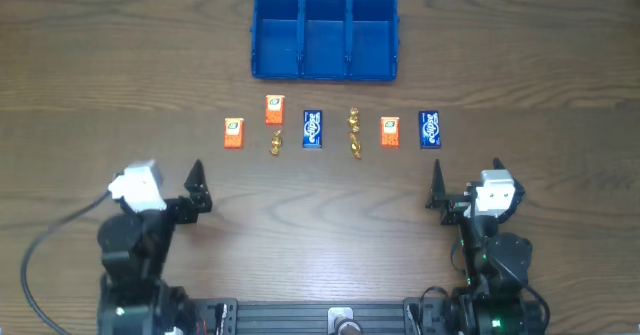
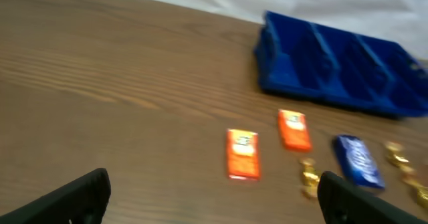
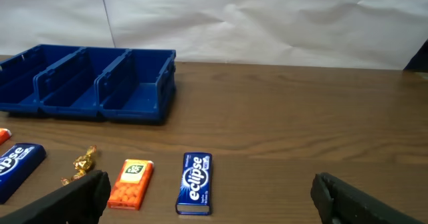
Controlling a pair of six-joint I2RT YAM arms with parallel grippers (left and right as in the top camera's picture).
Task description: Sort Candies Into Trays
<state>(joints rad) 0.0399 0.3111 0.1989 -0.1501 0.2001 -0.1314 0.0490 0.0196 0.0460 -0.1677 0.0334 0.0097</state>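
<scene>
A blue tray (image 1: 325, 37) with three compartments stands at the back middle, nothing inside it. In front of it lies a row of candies: orange packs (image 1: 233, 133) (image 1: 274, 109) (image 1: 389, 131), blue packs (image 1: 313, 128) (image 1: 430, 129) and small gold-wrapped candies (image 1: 276, 143) (image 1: 354, 133). My left gripper (image 1: 175, 187) (image 2: 214, 210) is open, raised over the table, well short of the nearest orange pack (image 2: 243, 154). On the other side my right gripper (image 3: 210, 214) (image 1: 465, 183) is also open, holding nothing, a little short of a blue pack (image 3: 194, 182) and an orange pack (image 3: 131, 182).
Bare wooden tabletop (image 1: 90, 95) surrounds the candies on both sides. A white backdrop (image 3: 267, 23) rises behind the table's far edge. A black cable (image 1: 50, 240) loops beside the left arm's base.
</scene>
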